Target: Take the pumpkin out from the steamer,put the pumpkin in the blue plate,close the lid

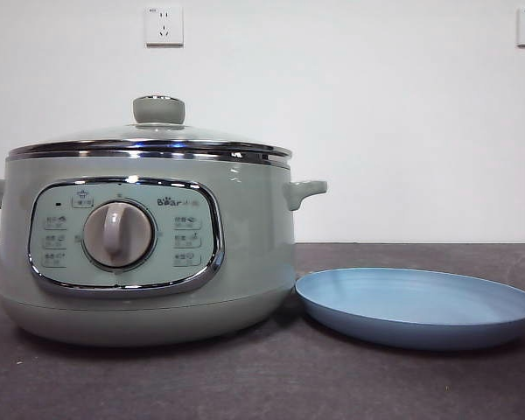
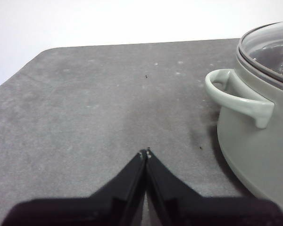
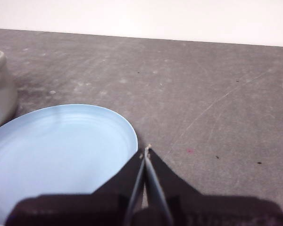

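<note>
The sage-green steamer (image 1: 149, 249) stands at the left of the front view with the glass lid (image 1: 153, 133) on it, its green knob (image 1: 158, 109) on top. The pumpkin is hidden from view. The blue plate (image 1: 417, 306) lies empty on the table just right of the steamer. My left gripper (image 2: 146, 152) is shut and empty over bare table, beside the steamer (image 2: 262, 136) and its side handle (image 2: 238, 96). My right gripper (image 3: 146, 149) is shut and empty at the edge of the blue plate (image 3: 56, 155). Neither gripper shows in the front view.
The dark grey table (image 1: 271, 385) runs to a white wall with two sockets (image 1: 164, 25). In the left wrist view the table's rounded corner (image 2: 42, 54) lies beyond the gripper. The steamer's side (image 3: 0, 89) shows at the edge of the right wrist view.
</note>
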Available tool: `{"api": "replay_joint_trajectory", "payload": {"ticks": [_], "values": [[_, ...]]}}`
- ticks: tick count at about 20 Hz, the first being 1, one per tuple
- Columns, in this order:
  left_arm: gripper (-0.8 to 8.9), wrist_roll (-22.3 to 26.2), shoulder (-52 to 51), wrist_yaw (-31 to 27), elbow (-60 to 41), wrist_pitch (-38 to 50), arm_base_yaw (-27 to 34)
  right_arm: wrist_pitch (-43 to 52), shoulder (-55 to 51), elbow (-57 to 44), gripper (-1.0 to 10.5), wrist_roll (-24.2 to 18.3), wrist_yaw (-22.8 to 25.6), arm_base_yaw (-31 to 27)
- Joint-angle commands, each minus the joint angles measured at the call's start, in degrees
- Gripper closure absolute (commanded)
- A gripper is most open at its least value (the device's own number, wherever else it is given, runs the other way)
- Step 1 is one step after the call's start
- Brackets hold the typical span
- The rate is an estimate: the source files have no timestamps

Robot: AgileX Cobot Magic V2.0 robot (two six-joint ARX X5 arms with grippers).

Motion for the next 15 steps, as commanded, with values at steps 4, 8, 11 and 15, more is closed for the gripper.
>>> {"api": "replay_joint_trajectory", "payload": {"ticks": [4,8,11,15], "values": [[8.16,-14.56,-0.15,7.50,-0.74,0.11,0.09,0.42,-0.02,-0.76,9.5,21.22,-0.28,0.11],[8.16,-27.06,-0.15,16.92,-0.72,0.46,0.07,0.59,-0.02,-0.76,9.5,41.22,-0.02,0.09],[8.16,-27.17,-0.15,17.27,-0.72,1.46,0.09,0.59,-0.02,-0.76,9.5,41.66,0.26,0.09],[8.19,-27.17,-0.15,17.99,-0.72,1.44,0.09,0.15,-0.02,-0.76,9.5,39.08,0.00,0.09]]}}
